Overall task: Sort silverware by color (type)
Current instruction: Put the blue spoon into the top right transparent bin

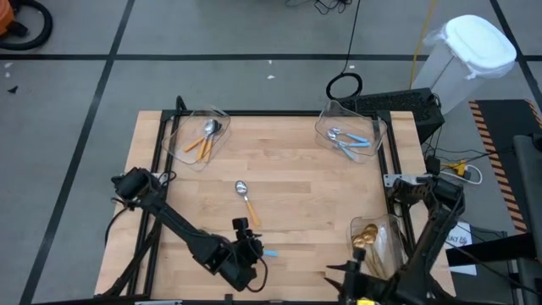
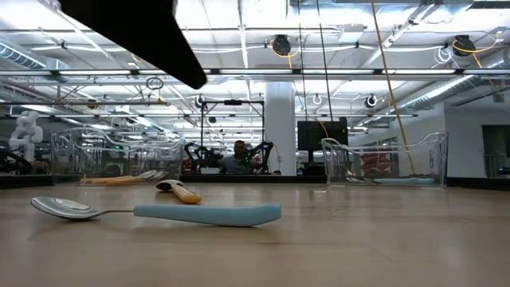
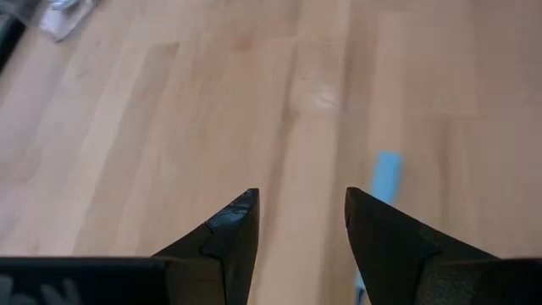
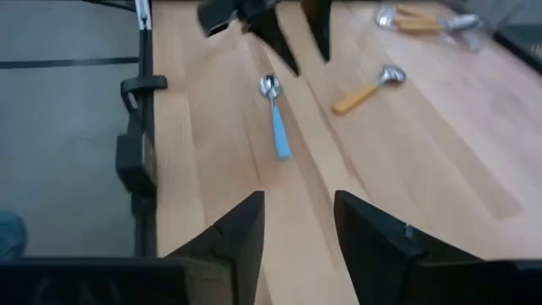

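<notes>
A spoon with a light blue handle (image 2: 207, 213) lies flat on the table near the front edge; its handle end (image 3: 387, 174) shows just beside my left gripper's fingers. My left gripper (image 3: 301, 212) hovers open over bare wood next to it (image 1: 254, 248), nothing between its fingers. An orange-handled spoon (image 1: 246, 202) lies flat mid-table, also seen in the right wrist view (image 4: 364, 91). My right gripper (image 4: 298, 216) is open and holds nothing at the near right (image 1: 339, 273), pointing toward the table's left, at the blue spoon (image 4: 275, 119).
Three clear bins stand on the table: far left (image 1: 188, 154) with orange-handled spoons, far right (image 1: 323, 119) with blue-handled spoons, near right (image 1: 395, 233) with gold spoons. A white lidded bin (image 1: 474, 51) stands on the floor beyond the far right corner. Bare wood spans the middle.
</notes>
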Available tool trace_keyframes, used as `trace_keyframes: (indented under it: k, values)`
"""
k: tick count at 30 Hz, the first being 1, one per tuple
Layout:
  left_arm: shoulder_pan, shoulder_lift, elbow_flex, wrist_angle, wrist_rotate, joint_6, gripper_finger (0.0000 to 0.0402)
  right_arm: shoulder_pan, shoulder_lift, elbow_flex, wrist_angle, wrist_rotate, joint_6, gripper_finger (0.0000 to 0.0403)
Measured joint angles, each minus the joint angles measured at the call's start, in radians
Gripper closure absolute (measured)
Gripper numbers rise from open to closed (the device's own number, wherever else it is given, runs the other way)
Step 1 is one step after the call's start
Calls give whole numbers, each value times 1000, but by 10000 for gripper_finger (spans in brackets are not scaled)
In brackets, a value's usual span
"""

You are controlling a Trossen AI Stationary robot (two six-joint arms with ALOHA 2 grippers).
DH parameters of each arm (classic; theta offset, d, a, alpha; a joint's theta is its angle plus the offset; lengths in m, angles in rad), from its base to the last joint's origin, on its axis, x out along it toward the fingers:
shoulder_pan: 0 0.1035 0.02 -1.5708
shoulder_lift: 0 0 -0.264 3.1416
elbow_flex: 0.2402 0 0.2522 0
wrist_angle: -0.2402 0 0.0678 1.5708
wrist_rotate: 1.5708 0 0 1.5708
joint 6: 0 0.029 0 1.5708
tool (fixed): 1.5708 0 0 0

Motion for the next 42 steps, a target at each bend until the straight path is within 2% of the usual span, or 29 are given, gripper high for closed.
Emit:
trace_keyframes:
  k: [5,9,15,21,26,33,39,42]
  values:
    - [-53,0,0,1,3,-45,227,-75,0,-31,148,7,-185,265]
    - [-97,0,0,2,4,-73,227,-150,0,-92,338,-5,-343,266]
    - [-144,1,0,-14,-27,-74,227,-302,0,-179,594,-235,-517,266]
    - [-145,2,0,-14,-46,-103,227,-418,44,-287,938,-449,-743,266]
    - [-150,2,0,-15,-50,-122,227,-490,134,-307,1110,-603,-815,266]
    - [-151,2,0,-24,-86,-127,227,-569,249,-307,1249,-629,-867,266]
    - [-150,2,0,-39,-103,-148,227,-619,314,-306,1289,-724,-863,266]
    - [-150,2,0,-45,-104,-150,227,-622,327,-304,1294,-726,-863,266]
